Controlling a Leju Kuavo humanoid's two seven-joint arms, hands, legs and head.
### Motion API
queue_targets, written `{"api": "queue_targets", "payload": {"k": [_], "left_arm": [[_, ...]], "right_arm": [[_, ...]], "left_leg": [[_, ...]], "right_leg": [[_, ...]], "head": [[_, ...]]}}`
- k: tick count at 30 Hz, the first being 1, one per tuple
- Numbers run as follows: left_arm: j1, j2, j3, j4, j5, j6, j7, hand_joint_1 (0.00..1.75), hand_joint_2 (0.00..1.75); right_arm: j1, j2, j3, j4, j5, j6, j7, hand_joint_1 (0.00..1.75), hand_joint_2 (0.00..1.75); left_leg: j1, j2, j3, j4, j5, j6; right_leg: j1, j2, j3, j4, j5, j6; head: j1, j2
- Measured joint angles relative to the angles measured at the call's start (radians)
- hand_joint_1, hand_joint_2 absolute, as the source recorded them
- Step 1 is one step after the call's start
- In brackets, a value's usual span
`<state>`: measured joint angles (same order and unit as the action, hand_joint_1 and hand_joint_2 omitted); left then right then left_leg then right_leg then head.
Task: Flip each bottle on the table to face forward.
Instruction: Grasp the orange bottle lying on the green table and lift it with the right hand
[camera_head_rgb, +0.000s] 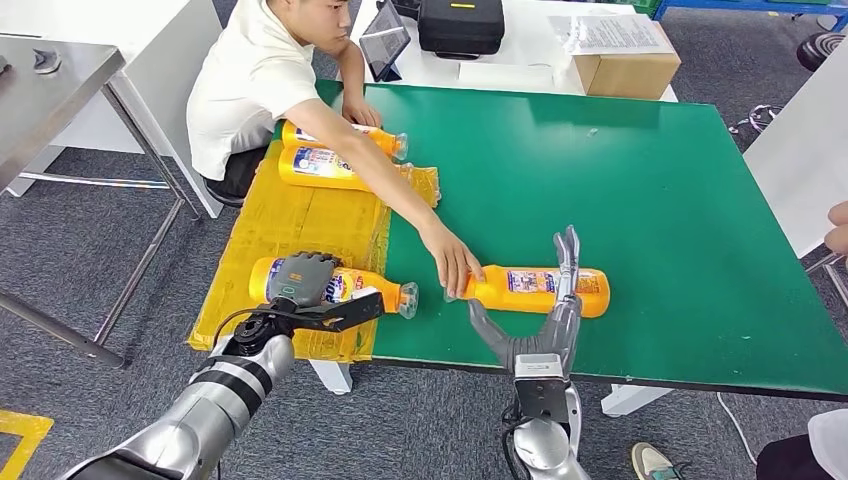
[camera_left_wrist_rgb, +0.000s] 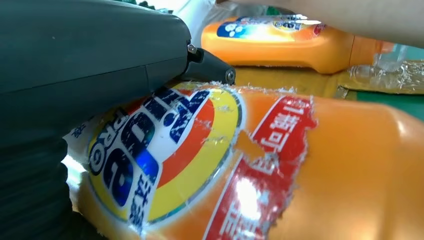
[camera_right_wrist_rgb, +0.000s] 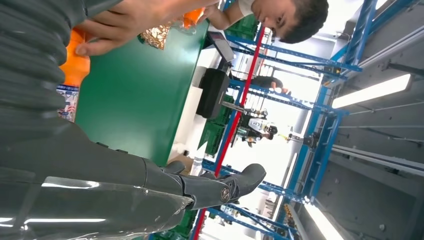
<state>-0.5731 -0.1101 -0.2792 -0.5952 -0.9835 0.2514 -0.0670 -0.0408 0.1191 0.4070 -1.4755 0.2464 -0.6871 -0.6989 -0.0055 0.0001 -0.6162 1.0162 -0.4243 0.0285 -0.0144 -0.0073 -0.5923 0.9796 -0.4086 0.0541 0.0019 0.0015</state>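
The left hand (camera_head_rgb: 300, 278) rests its fingers over a bottle (camera_head_rgb: 340, 285) lying on yellow cardboard (camera_head_rgb: 300, 225), cap pointing right; whether they grip it is unclear. The right hand (camera_head_rgb: 555, 300) lies flat, fingers spread, across a second bottle (camera_head_rgb: 530, 288) on the green desk (camera_head_rgb: 650, 200), whose neck a person's hand (camera_head_rgb: 455, 265) holds.

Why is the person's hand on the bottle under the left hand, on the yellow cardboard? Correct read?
Not quite. The person's hand is on the bottle on the green mat, by the right hand. The left hand rests on the cardboard bottle, per the head view.
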Motion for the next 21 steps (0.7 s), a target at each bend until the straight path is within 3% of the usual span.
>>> {"api": "queue_targets", "payload": {"k": [7, 21], "left_arm": [[-0.069, 0.036, 0.002, 0.042, 0.155, -0.358, -0.208, 0.0, 1.75], [-0.089, 0.087, -0.007, 0.052, 0.296, -0.55, -0.377, 0.0, 1.75]], "right_arm": [[-0.004, -0.009, 0.021, 0.003, -0.033, 0.012, 0.0, 0.0, 1.75], [-0.032, -0.029, 0.064, 0.027, -0.078, 0.003, 0.0, 0.0, 1.75]], "left_leg": [[0.0, -0.004, 0.002, 0.0, 0.001, 0.0], [0.0, -0.004, 0.007, 0.0, 0.001, 0.0]], "right_leg": [[0.0, -0.004, 0.004, 0.0, 0.0, 0.0], [0.0, -0.005, 0.009, 0.0, -0.001, 0.0]], "head": [[0.0, 0.0], [0.0, 0.0]]}}
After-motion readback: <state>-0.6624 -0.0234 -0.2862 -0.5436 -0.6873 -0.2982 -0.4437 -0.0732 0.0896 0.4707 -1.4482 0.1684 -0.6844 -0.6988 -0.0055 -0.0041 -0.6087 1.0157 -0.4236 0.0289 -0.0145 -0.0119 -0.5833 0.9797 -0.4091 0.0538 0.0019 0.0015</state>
